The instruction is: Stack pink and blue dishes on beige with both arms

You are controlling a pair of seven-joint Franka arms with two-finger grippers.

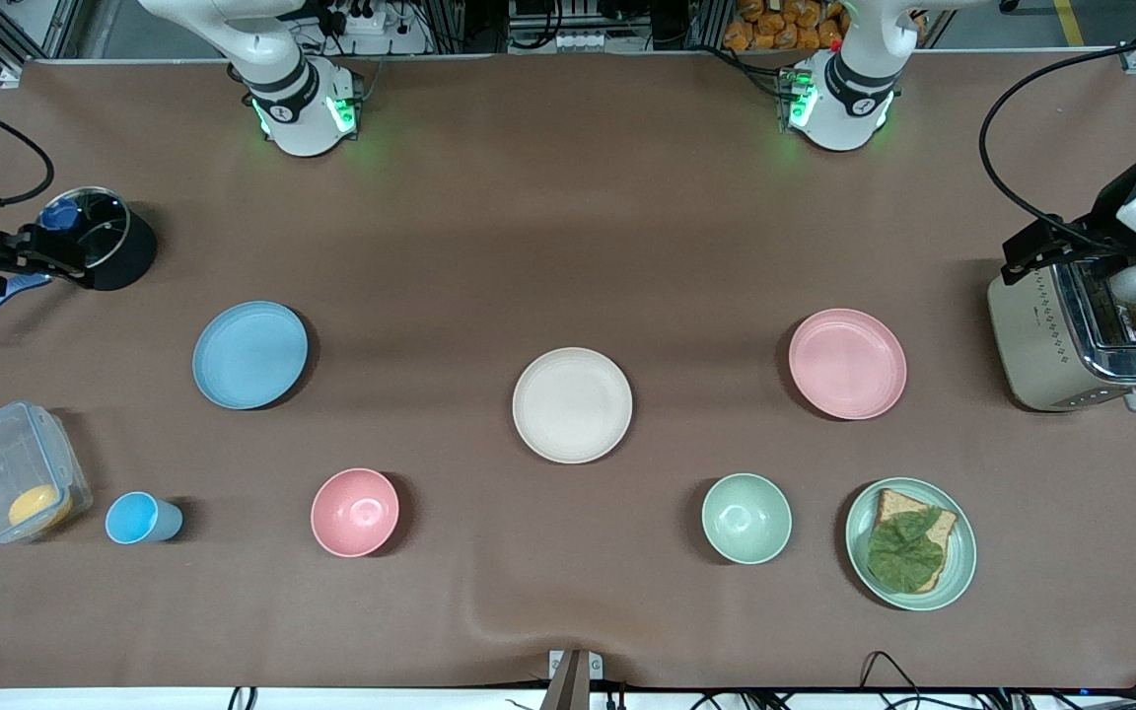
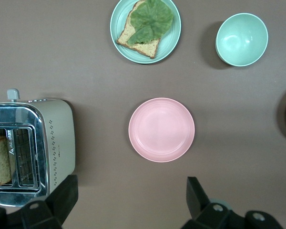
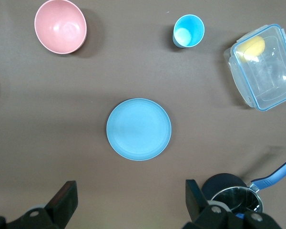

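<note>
Nearest the front camera, a green plate with bread and a leaf (image 1: pixel 911 543) is sitting at the left arm's end of the table, with a green bowl (image 1: pixel 746 518), a pink bowl (image 1: pixel 355 512), a blue cup (image 1: pixel 141 519) and a clear lidded box (image 1: pixel 16 471) lying along the same row toward the right arm's end.

The right gripper (image 3: pixel 128 202) is hovering with its fingers spread wide, empty, above bare table just beside the blue plate (image 1: pixel 250 355); a dark pot (image 1: pixel 106 237) is standing close by it.

The beige plate (image 1: pixel 573 404) is lying between the two grippers, well apart from both, with nothing on it.

The left gripper (image 2: pixel 131 200) is likewise hanging open and empty, over bare table just beside the pink plate (image 1: pixel 847 363), with a toaster (image 1: pixel 1081 330) holding a slice of bread close at hand.

Judgement: no stacking is yet under way; the approach step is in hand. Each gripper is needing to descend to its plate's low rim, close on the edge, lift, and carry to the beige plate, one arm at a time to avoid collision over the centre.
</note>
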